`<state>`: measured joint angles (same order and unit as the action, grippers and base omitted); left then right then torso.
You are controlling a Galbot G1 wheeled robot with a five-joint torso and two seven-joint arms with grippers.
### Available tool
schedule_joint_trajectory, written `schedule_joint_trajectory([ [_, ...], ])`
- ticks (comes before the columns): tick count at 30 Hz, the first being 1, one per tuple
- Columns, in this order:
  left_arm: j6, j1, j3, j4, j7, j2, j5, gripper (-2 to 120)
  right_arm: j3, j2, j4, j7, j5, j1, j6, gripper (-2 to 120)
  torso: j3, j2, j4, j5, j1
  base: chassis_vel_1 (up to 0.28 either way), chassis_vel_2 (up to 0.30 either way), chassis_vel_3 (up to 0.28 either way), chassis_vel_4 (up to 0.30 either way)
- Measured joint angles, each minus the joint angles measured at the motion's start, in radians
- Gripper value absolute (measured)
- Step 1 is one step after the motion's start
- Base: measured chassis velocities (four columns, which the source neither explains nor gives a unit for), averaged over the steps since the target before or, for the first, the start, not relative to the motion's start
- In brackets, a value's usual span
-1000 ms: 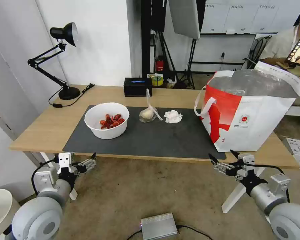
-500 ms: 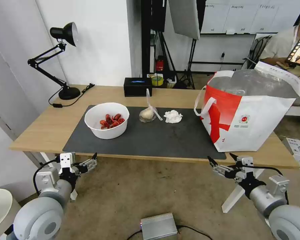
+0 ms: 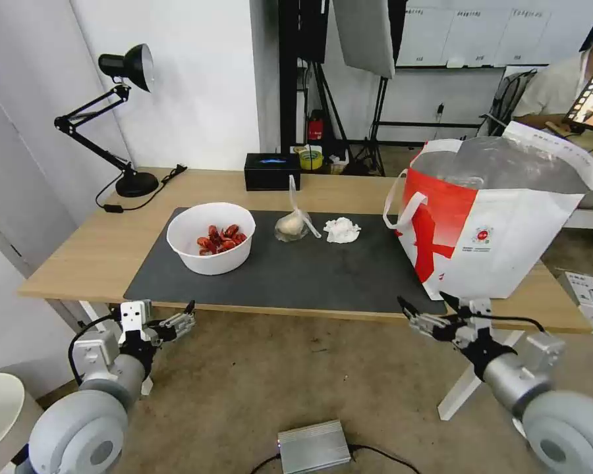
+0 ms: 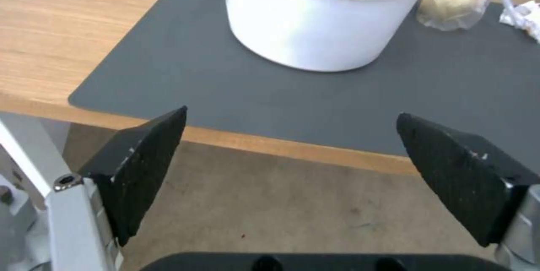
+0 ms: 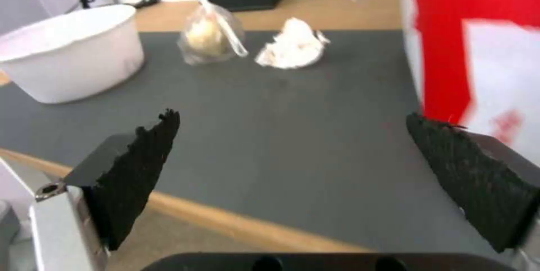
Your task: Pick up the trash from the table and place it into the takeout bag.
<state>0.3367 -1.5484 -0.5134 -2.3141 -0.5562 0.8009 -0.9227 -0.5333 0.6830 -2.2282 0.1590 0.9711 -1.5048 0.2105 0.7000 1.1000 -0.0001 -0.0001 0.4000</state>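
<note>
A: White bowl (image 3: 211, 237), knotted bag (image 3: 291, 226), tissue (image 3: 342, 230) on grey mat, frame centre; takeout bag (image 3: 494, 224) right.

B: Grippers?

A: Left gripper (image 3: 178, 320) lower left, right gripper (image 3: 428, 311) lower right, both spread wide, empty, below table (image 3: 79, 257) edge.

On the table (image 3: 99, 257): one mat (image 3: 323, 276), one white bowl (image 3: 211, 238), one knotted bag (image 3: 292, 226), one crumpled tissue (image 3: 342, 230), one takeout bag (image 3: 494, 224), one tissue box (image 3: 272, 171), one desk lamp (image 3: 122, 118); two grippers, left (image 3: 181, 319) and right (image 3: 427, 309)

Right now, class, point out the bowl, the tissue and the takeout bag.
bowl (image 3: 210, 238): head view, on its front wall.
tissue (image 3: 342, 230): head view, on its crumpled middle.
takeout bag (image 3: 507, 247): head view, on its white front panel.
</note>
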Motion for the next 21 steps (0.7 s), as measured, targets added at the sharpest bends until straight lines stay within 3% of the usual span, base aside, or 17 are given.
schedule_joint_trajectory([
  [8,0.0,0.002,-0.006,-0.006,-0.006,-0.004,-0.007,100,0.177,-0.005,0.068,0.028,0.04,0.24,0.048,100,0.0,0.0,0.0006,0.0001,0.0,0.0,0.0,0.0,0.0],
  [15,0.0,0.063,0.07,0.022,-0.007,-0.029,-0.02,100,0.213,0.0,0.107,0.073,0.045,0.315,0.096,100,0.0,0.0,0.0003,0.0003,0.0,0.0,0.0,0.0,0.0],
  [21,-0.003,0.076,0.088,0.029,-0.002,-0.034,-0.023,100,0.273,0.01,0.158,0.096,0.046,0.417,0.113,100,0.0,0.0,0.0,0.0002,0.0,0.0,0.0,0.0,0.0],
])
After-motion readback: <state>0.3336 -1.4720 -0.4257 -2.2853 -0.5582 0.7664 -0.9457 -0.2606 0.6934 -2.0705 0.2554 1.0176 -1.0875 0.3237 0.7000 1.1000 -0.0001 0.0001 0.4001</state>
